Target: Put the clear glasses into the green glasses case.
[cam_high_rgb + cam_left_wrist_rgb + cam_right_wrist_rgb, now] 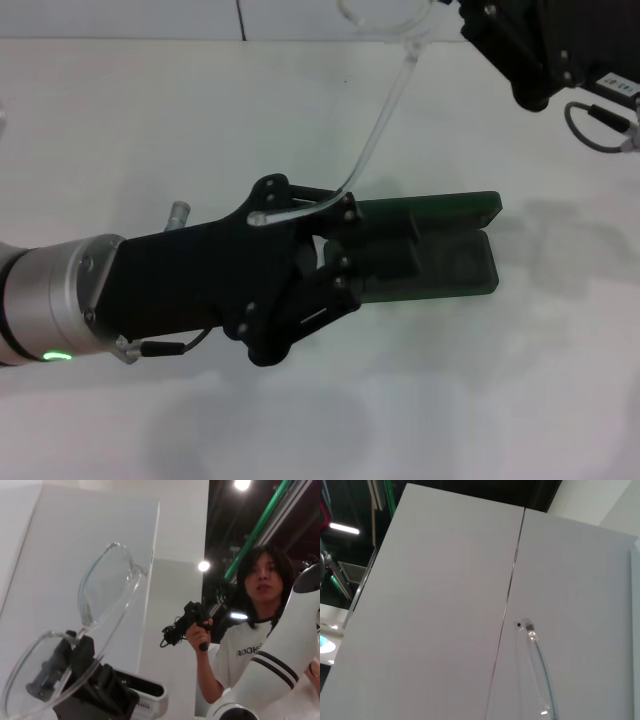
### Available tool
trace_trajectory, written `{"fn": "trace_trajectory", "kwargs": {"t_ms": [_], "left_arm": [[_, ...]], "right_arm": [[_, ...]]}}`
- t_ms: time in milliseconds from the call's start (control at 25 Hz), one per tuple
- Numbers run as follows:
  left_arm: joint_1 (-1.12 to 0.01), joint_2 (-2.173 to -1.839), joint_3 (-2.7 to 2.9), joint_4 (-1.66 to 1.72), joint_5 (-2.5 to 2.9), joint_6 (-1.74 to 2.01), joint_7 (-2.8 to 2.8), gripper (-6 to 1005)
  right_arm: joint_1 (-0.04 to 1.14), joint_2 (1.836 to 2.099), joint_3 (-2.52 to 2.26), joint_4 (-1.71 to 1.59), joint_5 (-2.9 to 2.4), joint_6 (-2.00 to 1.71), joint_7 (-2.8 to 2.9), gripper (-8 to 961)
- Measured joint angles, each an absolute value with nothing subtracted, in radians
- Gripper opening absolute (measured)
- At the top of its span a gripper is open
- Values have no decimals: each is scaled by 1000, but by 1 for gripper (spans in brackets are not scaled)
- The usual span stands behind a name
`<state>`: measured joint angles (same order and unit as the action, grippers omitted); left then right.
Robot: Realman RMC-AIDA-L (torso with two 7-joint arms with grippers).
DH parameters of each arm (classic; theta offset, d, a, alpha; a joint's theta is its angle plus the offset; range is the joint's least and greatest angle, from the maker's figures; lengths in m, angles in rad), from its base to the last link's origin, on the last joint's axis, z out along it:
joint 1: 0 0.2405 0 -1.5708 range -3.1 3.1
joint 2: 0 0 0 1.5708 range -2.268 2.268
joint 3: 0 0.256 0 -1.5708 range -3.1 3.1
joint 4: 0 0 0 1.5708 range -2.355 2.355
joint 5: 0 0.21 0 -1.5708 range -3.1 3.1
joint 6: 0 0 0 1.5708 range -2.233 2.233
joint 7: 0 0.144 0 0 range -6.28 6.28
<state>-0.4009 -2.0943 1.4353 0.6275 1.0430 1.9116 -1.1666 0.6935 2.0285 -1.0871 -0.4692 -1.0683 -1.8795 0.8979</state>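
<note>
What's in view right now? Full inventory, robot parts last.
glasses: 1, clear, held above the table, one temple at the left end effector, front up near the right end effector
glasses case: 1, dark green, open on the table, partly under the left end effector
table: 1, white, under everything
wall panels: 2, white, behind the table
person: 1, dark hair, white shirt, holding a black device, background of the left wrist view
left end effector: 1, black, over the case, a temple tip across its body
right end effector: 1, black, far right of the table
</note>
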Motion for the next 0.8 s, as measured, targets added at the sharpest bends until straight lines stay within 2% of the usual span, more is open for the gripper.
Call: {"fn": "trace_trajectory", "kwargs": {"t_ms": [800], "left_arm": [[-382, -2092, 1427, 622, 993, 1923, -1144, 152]], "right_arm": [[686, 2025, -1226, -466, -1080, -1779, 880, 53]]}}
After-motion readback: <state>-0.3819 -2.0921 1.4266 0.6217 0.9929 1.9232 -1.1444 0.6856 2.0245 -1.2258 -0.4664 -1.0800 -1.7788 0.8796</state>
